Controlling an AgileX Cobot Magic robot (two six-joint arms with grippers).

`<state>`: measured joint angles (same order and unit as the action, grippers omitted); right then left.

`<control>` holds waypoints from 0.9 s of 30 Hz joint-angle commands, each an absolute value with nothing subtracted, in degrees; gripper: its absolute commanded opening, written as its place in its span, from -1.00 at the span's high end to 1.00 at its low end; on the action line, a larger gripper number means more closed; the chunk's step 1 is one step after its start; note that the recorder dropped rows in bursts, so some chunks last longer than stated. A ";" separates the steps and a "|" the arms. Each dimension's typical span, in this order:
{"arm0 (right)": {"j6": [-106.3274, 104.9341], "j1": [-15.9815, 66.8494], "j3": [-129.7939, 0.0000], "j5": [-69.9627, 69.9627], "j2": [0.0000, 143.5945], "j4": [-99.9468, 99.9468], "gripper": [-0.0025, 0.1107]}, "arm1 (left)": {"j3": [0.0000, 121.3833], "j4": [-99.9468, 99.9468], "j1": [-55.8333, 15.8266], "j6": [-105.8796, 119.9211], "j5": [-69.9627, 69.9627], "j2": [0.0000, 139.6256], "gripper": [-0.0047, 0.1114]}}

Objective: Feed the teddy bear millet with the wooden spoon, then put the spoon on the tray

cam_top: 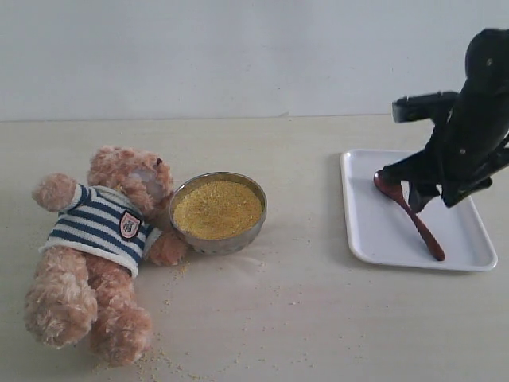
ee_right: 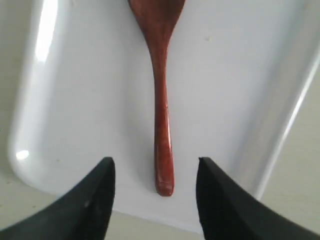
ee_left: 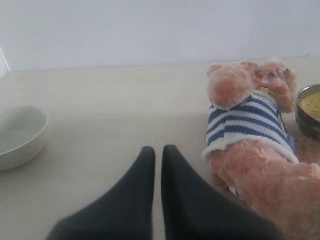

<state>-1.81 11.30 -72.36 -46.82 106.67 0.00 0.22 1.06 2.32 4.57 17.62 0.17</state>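
Observation:
The teddy bear (cam_top: 99, 239) (ee_left: 250, 130) lies on its back at the left of the table, its head against a metal bowl (cam_top: 256, 219) heaped with millet (cam_top: 218, 209) (ee_left: 312, 104). At the right, the wooden spoon (cam_top: 421, 231) (ee_right: 161, 100) lies flat on the white tray (cam_top: 374, 231) (ee_right: 75, 100). My right gripper (cam_top: 413, 191) (ee_right: 155, 161) hovers just above it, open. The handle's end lies between the fingers and touches neither. My left gripper (ee_left: 159, 149) is shut and empty, well above the table beside the bear's legs. It is out of the exterior view.
Loose millet grains (cam_top: 159, 362) are scattered on the table around the bear's feet and in front of the bowl. In the left wrist view, a white ceramic bowl (ee_left: 17, 135) stands on the far side of my left gripper from the bear.

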 commanded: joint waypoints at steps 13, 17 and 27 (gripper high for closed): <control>14.77 10.81 -40.92 -1.18 52.36 19.15 0.93 | 0.00 1.03 2.32 4.29 16.72 0.00 0.83; 14.64 10.81 -36.52 -0.97 38.23 20.39 0.93 | 0.00 1.03 2.32 4.29 16.72 0.00 0.83; 23.25 10.81 -35.86 -13.79 18.40 14.67 0.93 | 0.00 1.03 2.32 4.29 16.72 0.00 0.83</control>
<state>18.62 10.99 -36.41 -7.08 21.30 18.41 0.22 1.06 2.32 4.57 17.62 0.17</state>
